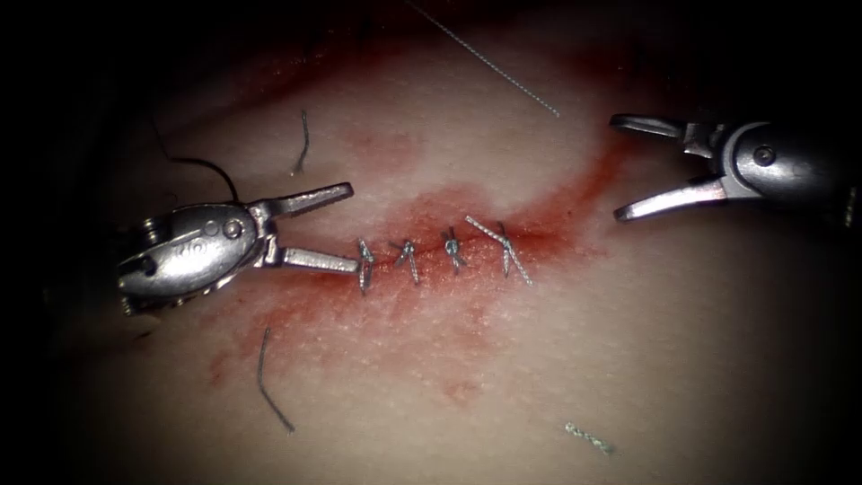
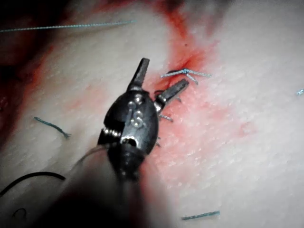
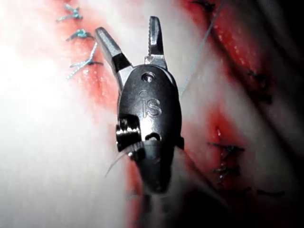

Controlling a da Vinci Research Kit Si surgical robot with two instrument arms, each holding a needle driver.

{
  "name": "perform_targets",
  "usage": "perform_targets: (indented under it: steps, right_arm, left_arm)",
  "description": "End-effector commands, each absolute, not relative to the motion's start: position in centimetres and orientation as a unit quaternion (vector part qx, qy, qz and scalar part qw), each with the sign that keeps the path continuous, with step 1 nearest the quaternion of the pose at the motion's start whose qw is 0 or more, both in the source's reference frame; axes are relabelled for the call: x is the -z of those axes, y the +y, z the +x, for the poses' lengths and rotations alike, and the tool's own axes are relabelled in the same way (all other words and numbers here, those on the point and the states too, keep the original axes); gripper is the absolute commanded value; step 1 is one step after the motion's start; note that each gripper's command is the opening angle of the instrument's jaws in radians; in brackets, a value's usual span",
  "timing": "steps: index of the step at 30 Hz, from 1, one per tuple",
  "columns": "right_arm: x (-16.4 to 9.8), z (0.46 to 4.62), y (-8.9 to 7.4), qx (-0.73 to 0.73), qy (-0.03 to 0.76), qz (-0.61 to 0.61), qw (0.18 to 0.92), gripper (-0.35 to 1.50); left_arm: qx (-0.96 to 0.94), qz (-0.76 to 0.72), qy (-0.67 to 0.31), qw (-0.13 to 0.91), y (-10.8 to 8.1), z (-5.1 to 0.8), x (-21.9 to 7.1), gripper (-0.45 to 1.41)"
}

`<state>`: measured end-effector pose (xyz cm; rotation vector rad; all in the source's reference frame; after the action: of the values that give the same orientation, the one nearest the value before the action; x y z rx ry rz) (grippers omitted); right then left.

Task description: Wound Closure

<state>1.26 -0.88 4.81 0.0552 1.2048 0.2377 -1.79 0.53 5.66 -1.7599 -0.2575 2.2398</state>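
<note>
Steel jaws are seen spread on both tools in the endoscope view, and nothing is held by either. The left tool (image 1: 346, 226) is laid at the left end of the cut (image 1: 449, 251), its lower jaw touching or just short of the leftmost of four knotted stitches (image 1: 453, 250); which of the two cannot be told. The right tool (image 1: 618, 169) is held apart from the stitches, up and to the right of the cut. A dark curved needle can be made out behind the left tool. Red fluid (image 1: 575, 193) is spread around the closed cut on the pale tissue (image 1: 646, 359). Cut ends of thread (image 1: 269, 382) are scattered on both sides, and one long thread (image 1: 503, 72) is stretched above the cut.

From the left wrist view, the left tool (image 2: 159, 76) is again found open and empty, one jaw just beside a stitch (image 2: 186, 73), with a long thread (image 2: 71, 26) lying well apart.

From the right wrist view, the right tool (image 3: 128, 35) is shown open and empty, near the stitches (image 3: 80, 34), with a fine thread (image 3: 202, 47) passing just beside it.

The thread is judged light, limp and easily frayed, best taken at a free tail away from the knots; the tissue is judged soft, slippery and easily torn if pinched hard
</note>
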Motion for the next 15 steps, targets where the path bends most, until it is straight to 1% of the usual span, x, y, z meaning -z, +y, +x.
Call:
perform_targets:
  steps: [1,5,8,15]
  right_arm:
    - [-4.91,1.37,-0.95,-0.105,0.56,0.032,0.821,1.05]
    - [-4.94,1.36,-0.99,-0.104,0.556,0.029,0.824,1.05]
    - [-4.94,1.34,-1.01,-0.102,0.557,0.029,0.824,1.01]
    - [-4.99,1.34,-1.11,-0.097,0.559,0.027,0.823,0.96]
  left_arm:
    - [-0.774,-0.611,-0.089,0.141,0.54,-1.84,-5.72,0.47]
    - [-0.771,-0.615,-0.089,0.139,0.53,-1.83,-5.72,0.47]
    - [-0.771,-0.614,-0.088,0.139,0.53,-1.81,-5.72,0.47]
    - [-0.776,-0.608,-0.083,0.143,0.55,-1.74,-5.73,0.56]
